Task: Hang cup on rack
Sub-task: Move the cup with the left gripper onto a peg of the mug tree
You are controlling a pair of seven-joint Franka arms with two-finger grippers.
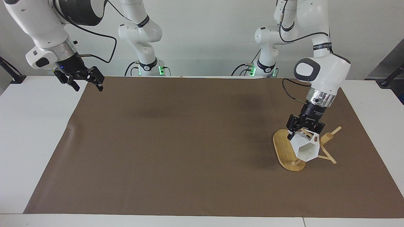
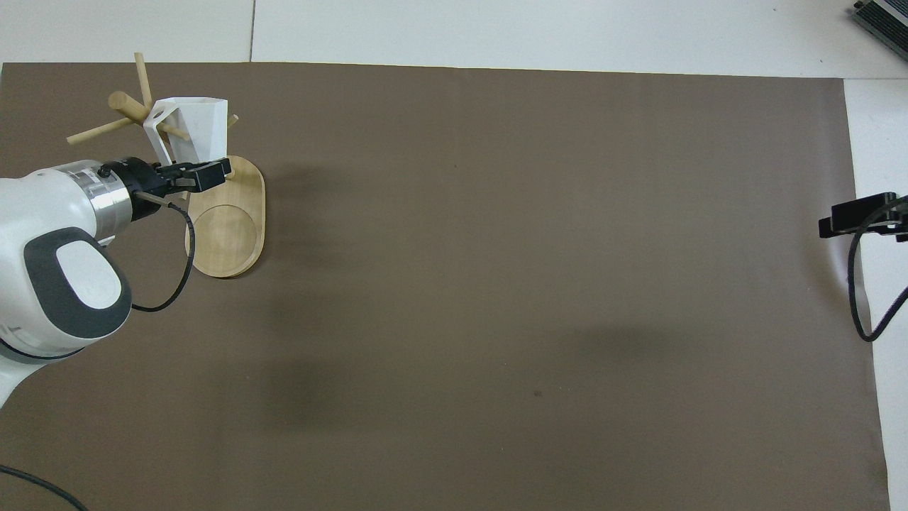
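The left end effector point(image 1: 305, 131) is clamped on the cup point(image 1: 305, 148), holding it tipped over the rack point(image 1: 285, 150) at the left arm's end of the desk point(image 2: 496, 284). A peg passes through the handle hole, so hanging looks nearly done; next comes lowering and letting go. The right end effector point(image 1: 83, 80) waits, fingers wide.

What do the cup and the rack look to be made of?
The cup looks like matte white plastic or unglazed ceramic: flat facets, no gloss. Which of the two is unclear. The rack appears to be light bamboo or pale wood, with faint grain lines on its oval base and plain unpainted pegs.
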